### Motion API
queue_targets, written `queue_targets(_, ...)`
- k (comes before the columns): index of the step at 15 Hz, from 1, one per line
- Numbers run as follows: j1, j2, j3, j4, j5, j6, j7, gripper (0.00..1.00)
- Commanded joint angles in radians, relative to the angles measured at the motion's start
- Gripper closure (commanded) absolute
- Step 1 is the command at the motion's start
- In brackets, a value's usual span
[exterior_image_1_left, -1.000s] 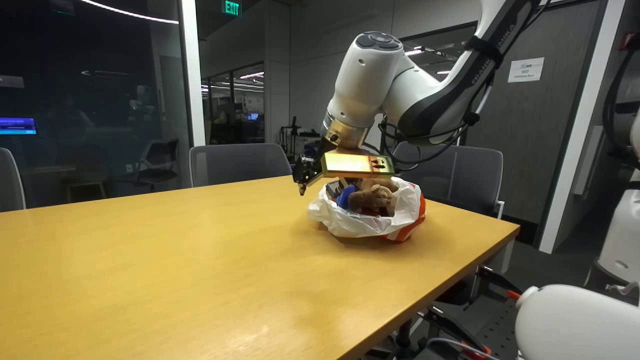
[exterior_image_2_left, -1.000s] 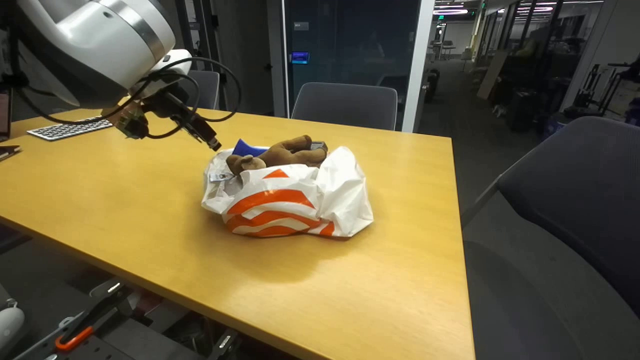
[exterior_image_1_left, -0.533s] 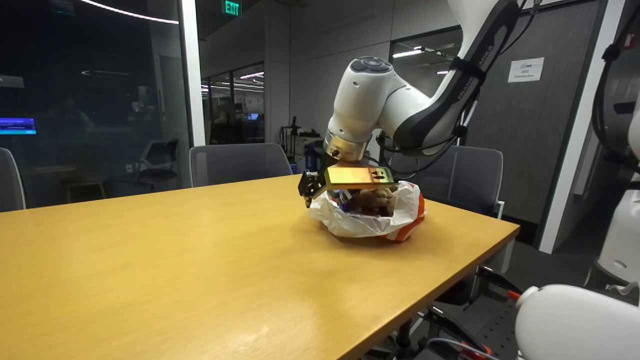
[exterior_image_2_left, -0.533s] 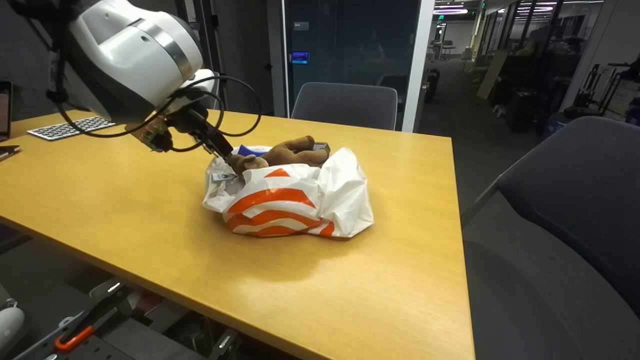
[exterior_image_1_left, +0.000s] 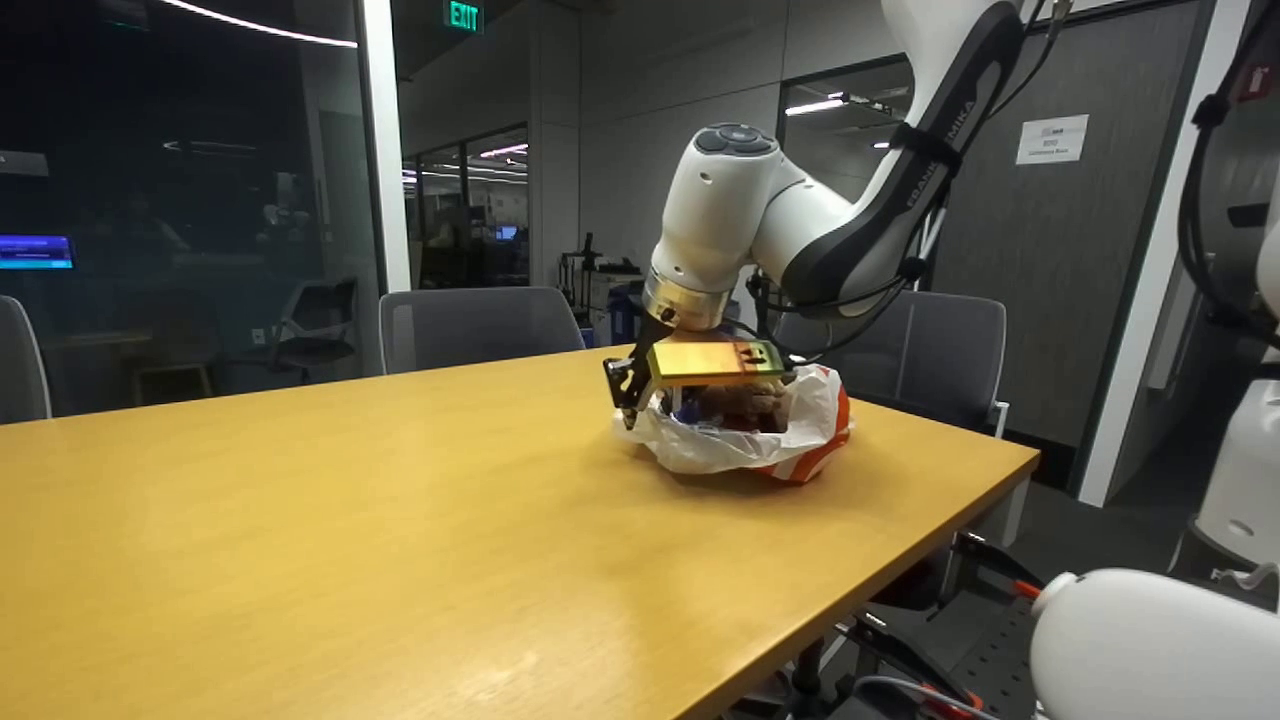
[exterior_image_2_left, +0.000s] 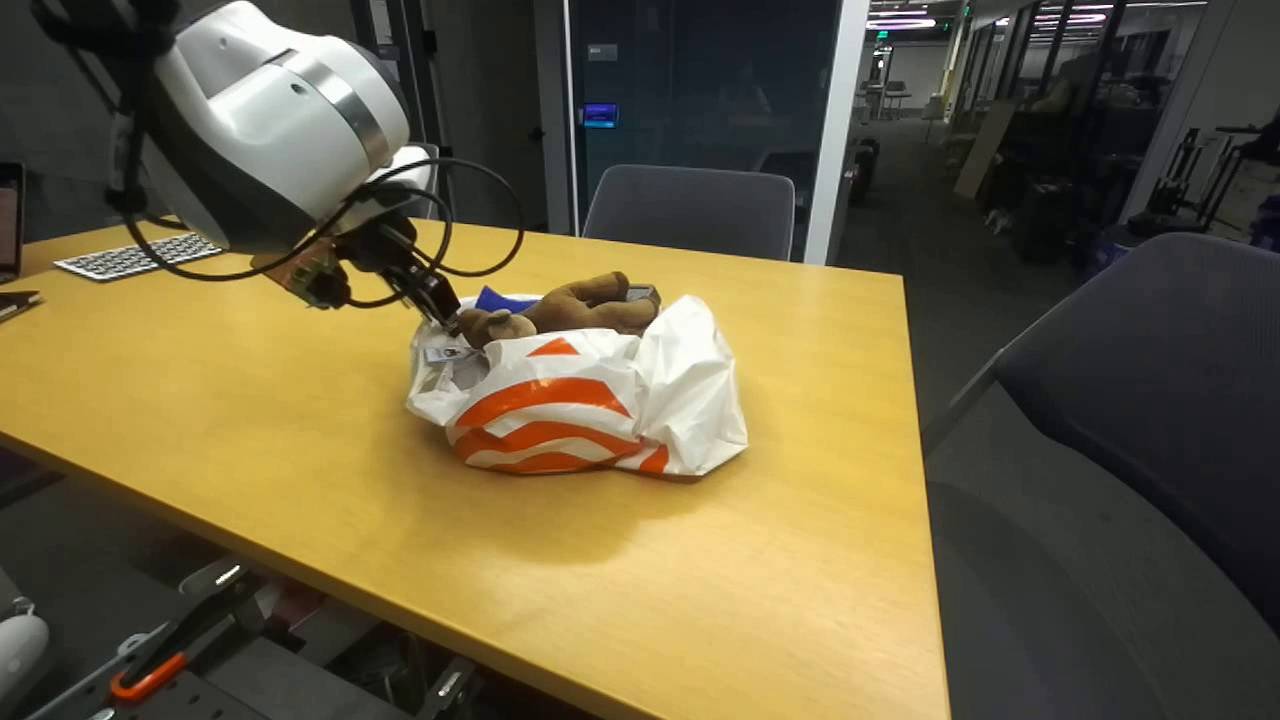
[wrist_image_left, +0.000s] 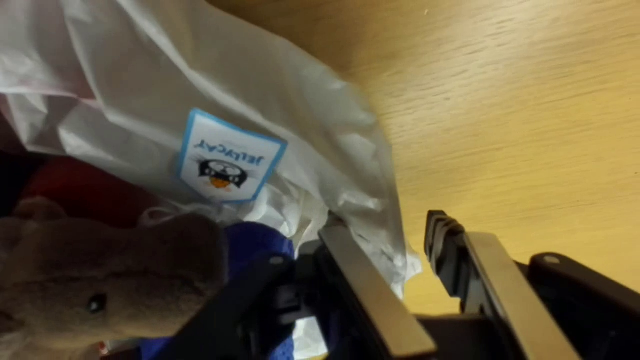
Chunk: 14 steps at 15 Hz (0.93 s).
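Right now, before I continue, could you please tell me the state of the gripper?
Gripper: open, the rim of the white plastic bag between its jaws, not clamped.

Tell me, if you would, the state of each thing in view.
White bag: mouth open, rim crumpled.
Gripper: open, fingers apart, bag's edge between them.
Plush toy: lying in the bag, partly exposed.
Blue item: in the bag, mostly hidden.
Tag: printed face toward the wrist camera.
EXIT sign: lit.
Small screen: lit.

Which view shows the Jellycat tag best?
The wrist view: the Jellycat tag shows large against the white bag, unobstructed, its blue border and print visible. In an exterior view it looks tiny, print unreadable; elsewhere I can't make it out.
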Motion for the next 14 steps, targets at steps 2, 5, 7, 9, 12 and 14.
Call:
queue_targets(2,-0.002,-0.012,-0.006,0.005,-0.05,0.028,0.01,0.95)
queue_targets(5,-0.007,-0.007,-0.014,0.006,-0.078,0.036,0.022,1.0)
queue_targets(7,-0.011,-0.005,-0.019,0.006,-0.084,0.04,0.025,0.98)
queue_targets(9,-0.012,-0.013,-0.021,0.0,-0.083,0.047,0.023,0.98)
queue_targets(12,-0.001,-0.113,-0.006,-0.056,-0.08,0.056,0.041,0.98)
queue_targets(14,0.008,-0.218,0.005,-0.11,-0.1,0.076,0.074,0.98)
